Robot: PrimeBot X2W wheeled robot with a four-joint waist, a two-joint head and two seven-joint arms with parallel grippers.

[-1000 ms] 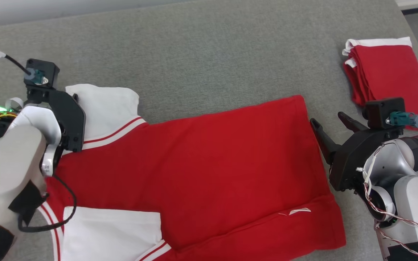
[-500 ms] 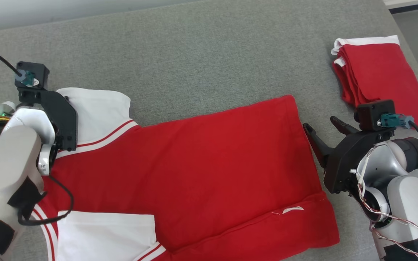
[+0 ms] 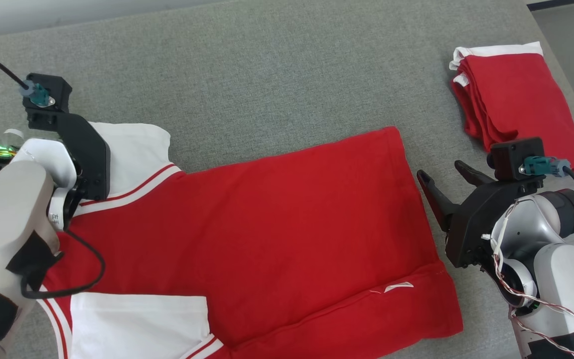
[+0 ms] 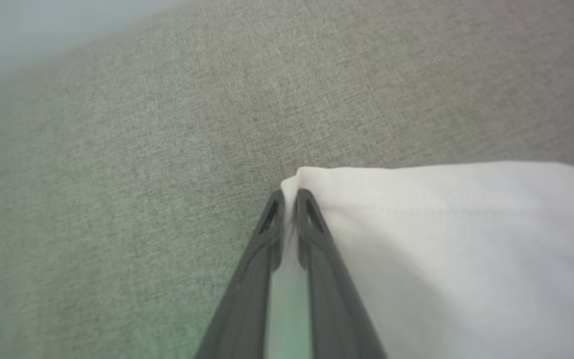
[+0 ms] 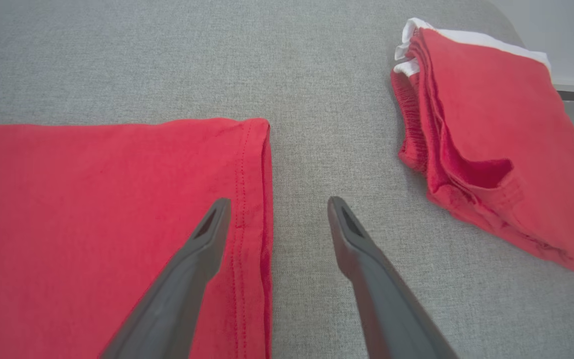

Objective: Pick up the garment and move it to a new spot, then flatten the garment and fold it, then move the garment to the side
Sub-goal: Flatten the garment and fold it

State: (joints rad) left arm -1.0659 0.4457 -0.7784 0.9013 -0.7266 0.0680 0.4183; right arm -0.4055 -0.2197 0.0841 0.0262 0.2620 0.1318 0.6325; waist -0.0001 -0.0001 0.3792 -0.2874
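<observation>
The garment (image 3: 277, 219) is a red shirt with white sleeves, lying partly folded on the grey cloth surface (image 3: 267, 75). Its far white sleeve (image 3: 132, 144) lies at the left. In the left wrist view my left gripper (image 4: 289, 197) is shut on the corner edge of that white sleeve (image 4: 441, 239), with white cloth pinched between the dark fingers. My right gripper (image 3: 439, 169) stands open just off the shirt's right hem. In the right wrist view the right gripper (image 5: 278, 202) has one finger over the red hem (image 5: 252, 189) and the other over bare grey cloth.
A folded pile of red and white garments (image 3: 516, 94) lies at the far right, near the surface's edge; it also sits right of the open fingers as the folded pile (image 5: 491, 134). Bare grey surface stretches behind the shirt.
My left gripper has closed on the white sleeve's corner. The head camera has shifted slightly, so the whole picture slid left and up. The right gripper stays open.
</observation>
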